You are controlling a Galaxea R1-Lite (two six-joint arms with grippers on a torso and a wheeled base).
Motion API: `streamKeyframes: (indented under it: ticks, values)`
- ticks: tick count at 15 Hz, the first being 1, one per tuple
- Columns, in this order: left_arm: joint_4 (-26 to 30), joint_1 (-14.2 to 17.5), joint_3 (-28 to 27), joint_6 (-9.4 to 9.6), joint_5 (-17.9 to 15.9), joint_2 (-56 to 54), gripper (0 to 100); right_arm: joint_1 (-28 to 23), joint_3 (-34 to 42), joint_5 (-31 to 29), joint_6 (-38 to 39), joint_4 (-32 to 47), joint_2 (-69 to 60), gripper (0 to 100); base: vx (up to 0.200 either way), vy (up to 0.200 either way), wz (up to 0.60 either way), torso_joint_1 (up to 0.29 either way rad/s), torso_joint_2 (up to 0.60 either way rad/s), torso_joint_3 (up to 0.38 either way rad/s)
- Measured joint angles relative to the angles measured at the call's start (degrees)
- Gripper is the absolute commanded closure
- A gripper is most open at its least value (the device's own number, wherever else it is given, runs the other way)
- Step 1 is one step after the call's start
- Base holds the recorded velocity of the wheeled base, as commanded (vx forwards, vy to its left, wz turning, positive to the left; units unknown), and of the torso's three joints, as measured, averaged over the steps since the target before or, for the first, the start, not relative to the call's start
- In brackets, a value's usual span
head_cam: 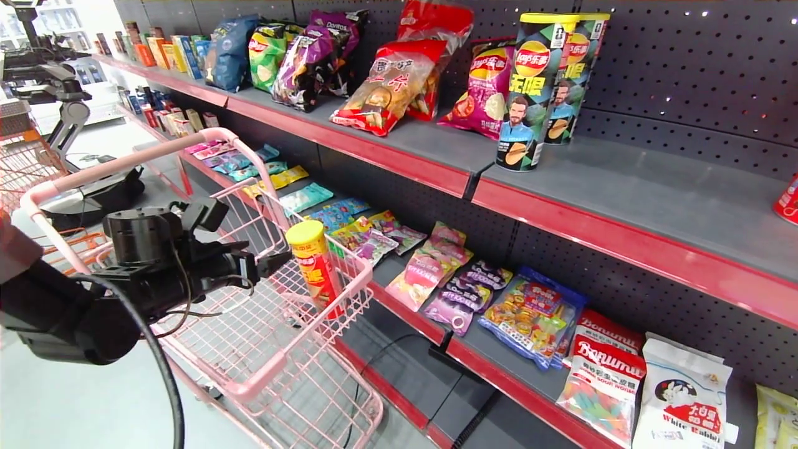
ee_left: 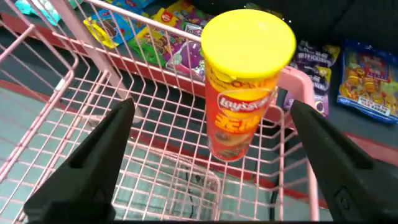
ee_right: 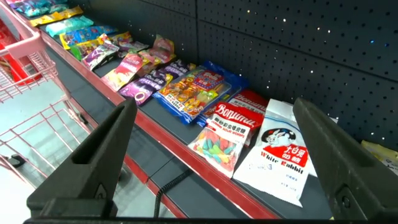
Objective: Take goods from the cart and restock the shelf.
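cart (head_cam: 358, 263): we see a pink wire basket standing just beside the lower shelf (head_cam: 499, 381).
cart contents: one chip can (ee_left: 245, 93), red with a yellow lid, upright in the basket's corner nearest the shelves; it looks to be touching the wire wall, but we can't confirm the contact.
left gripper (ee_left: 211, 107): inside the basket and near the can, fingers spread wide but still short of it, holding nothing and not touching it.
right gripper (ee_right: 214, 106): is held out in front of the lower shelf, jaws apart and empty.
upper shelf (head_cam: 623, 187): we count two tall chip cans (head_cam: 536, 87) standing side by side, with chip bags (head_cam: 386, 87) leaning in a row beside them.
lower shelf contents: flat candy packs, a blue sweets bag (head_cam: 533, 315), a red gummy bag (head_cam: 601, 380) and a white candy bag (head_cam: 682, 399), all lying side by side.
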Motion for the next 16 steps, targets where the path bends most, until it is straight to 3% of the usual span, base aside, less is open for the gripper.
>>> streamKeyframes:
  ticks: [7,13,14,16]
  values:
    - [-0.7,-2.8,-8.8,-0.05,-0.2,9.5,0,0.0,0.0,0.0,0.0,0.0,0.0,0,0.0,0.0,0.0,0.0,0.0,0.0]
    - [-0.7,-5.4,-11.4,-0.05,0.0,13.4,0,0.0,0.0,0.1,-0.1,0.0,0.0,0,0.0,0.0,0.0,0.0,0.0,0.0]
    - [-0.7,-5.5,-12.0,-0.06,0.3,14.0,100,0.0,0.0,0.1,-0.1,0.0,0.0,0,0.0,0.0,0.0,0.0,0.0,0.0]
    - [-0.7,-5.6,-12.7,-0.05,0.4,14.9,100,0.0,0.0,0.1,-0.1,0.0,0.0,0,0.0,0.0,0.0,0.0,0.0,0.0]
